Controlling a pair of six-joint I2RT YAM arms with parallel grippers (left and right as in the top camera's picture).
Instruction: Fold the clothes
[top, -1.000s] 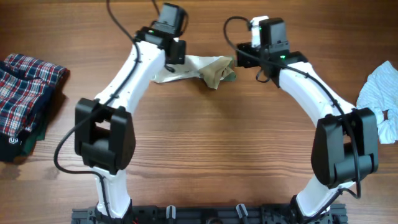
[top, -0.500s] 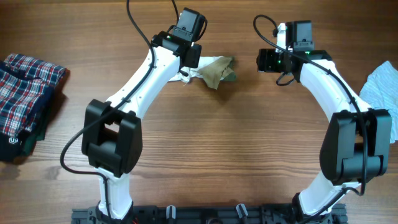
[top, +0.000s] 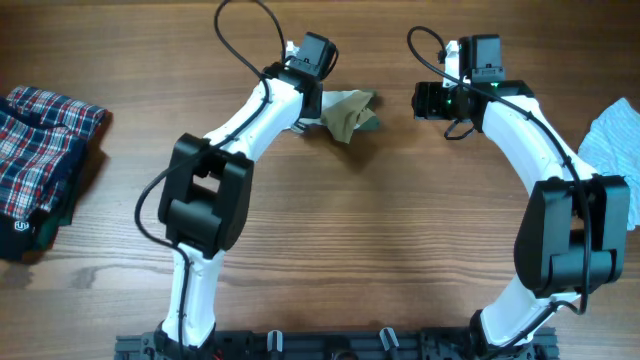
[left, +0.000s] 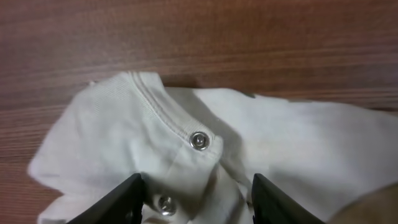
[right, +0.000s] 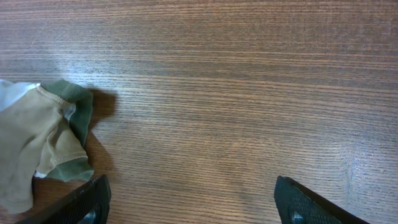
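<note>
The cream-white shirt (top: 345, 110) with tan-khaki patches lies bunched at the far middle of the table. My left gripper (top: 312, 100) is over its white left part. In the left wrist view its fingers (left: 199, 202) stand apart, astride a fold of white cloth (left: 155, 124) with metal snaps. My right gripper (top: 422, 100) is open and empty, a short way right of the shirt, over bare wood (right: 189, 199). The shirt's tan sleeve with its green cuff (right: 37, 143) shows at the left of the right wrist view. The pale blue striped garment (top: 612, 150) lies at the right edge.
A pile of red, white and navy plaid cloth (top: 40, 150) lies at the left edge of the wooden table (top: 380, 230). The arm bases stand at the near edge.
My left gripper has moved right along the shirt toward the tan part. My right gripper drew back to the right, off the shirt, then stayed still.
</note>
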